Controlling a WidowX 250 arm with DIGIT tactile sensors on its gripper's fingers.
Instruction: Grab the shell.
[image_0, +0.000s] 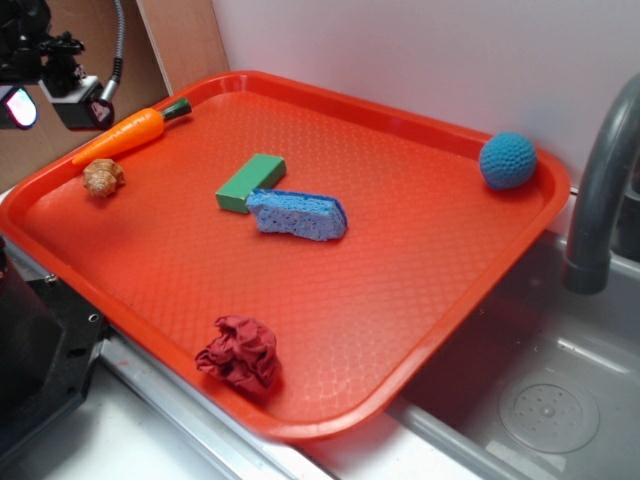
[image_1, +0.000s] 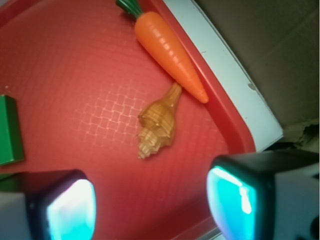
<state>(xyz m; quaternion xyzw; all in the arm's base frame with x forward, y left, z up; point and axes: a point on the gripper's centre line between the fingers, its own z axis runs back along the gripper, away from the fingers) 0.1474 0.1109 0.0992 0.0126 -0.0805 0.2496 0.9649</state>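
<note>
From the exterior view, the black gripper hangs at the upper left, above the tray's corner, its fingers apart and holding nothing. Below it the small tan-and-brown ridged spiral shell lies on the textured red plastic tray, just beside the orange toy carrot with a green tip. Further in sit a green rectangular block and a blue sponge, seemingly touching. A dark red wad of cloth lies near the front rim, a blue crocheted ball at the far corner.

From the wrist view, the two fingers stand wide apart, clear of the shell, whose pointed end reaches the carrot, possibly touching it.
</note>
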